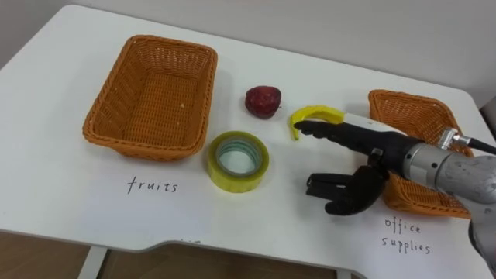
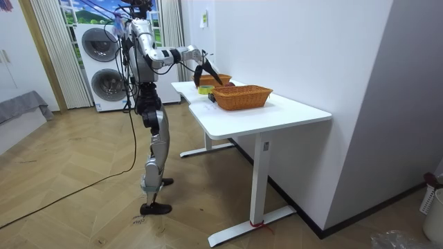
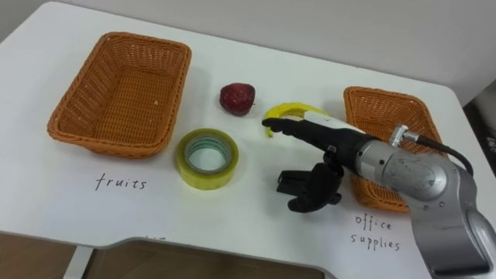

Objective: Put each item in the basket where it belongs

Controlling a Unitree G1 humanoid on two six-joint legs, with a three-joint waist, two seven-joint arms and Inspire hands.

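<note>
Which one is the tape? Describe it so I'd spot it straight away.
On the white table, find the big orange wicker basket at the robot's left. Just off its near right corner lies the yellow tape roll. It is the one flat ring with a hole, unlike the dark red round fruit and the curved yellow banana behind it.

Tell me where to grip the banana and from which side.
I'd grip the banana across the middle of its arc, from above and the right: it lies flat on the table, its ends taper, and the open right hand hangs just beside it there.
</note>
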